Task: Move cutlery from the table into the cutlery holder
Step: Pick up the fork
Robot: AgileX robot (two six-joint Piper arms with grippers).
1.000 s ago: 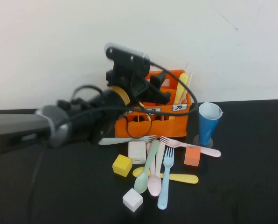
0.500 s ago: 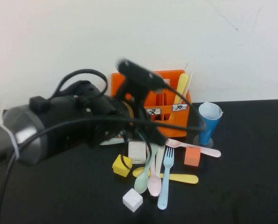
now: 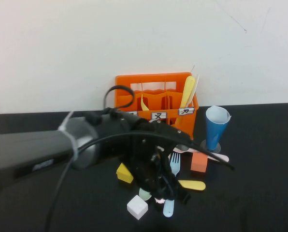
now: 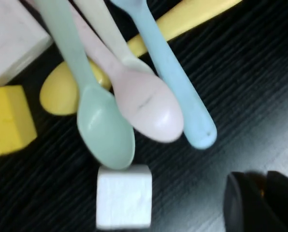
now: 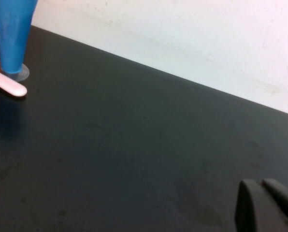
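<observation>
Orange plastic catches the eye first from the high view: the cutlery holder [image 3: 156, 104] stands at the back of the black table [image 3: 260, 183], against the wall, with a yellow utensil [image 3: 187, 92] poking out of its right compartment. The left arm reaches across in front of it, and the left gripper [image 3: 175, 193] hangs low over the pile of loose cutlery, right above the pale blue fork [image 3: 172, 186]; whether its fingers are parted I cannot tell. Beside the gripper sit a yellow block [image 3: 125, 173], a white block [image 3: 137, 207] and, on its far side, an orange block [image 3: 199, 162]. A blue cone cup [image 3: 215, 126] stands further off, to the right of the holder. The right gripper is out of sight here.

From the left wrist view, a mint spoon [image 4: 93, 108], a pink spoon [image 4: 144, 104] and the blue fork's handle [image 4: 175, 82] fan out just beyond the gripper, lying over a yellow spoon [image 4: 86, 82]. The white block touches the mint spoon's bowl.

From the right wrist view, the right gripper [image 5: 268, 205] sits over bare table with its two tips pressed together, well apart from the blue cup and a pink handle end [image 5: 8, 86].
</observation>
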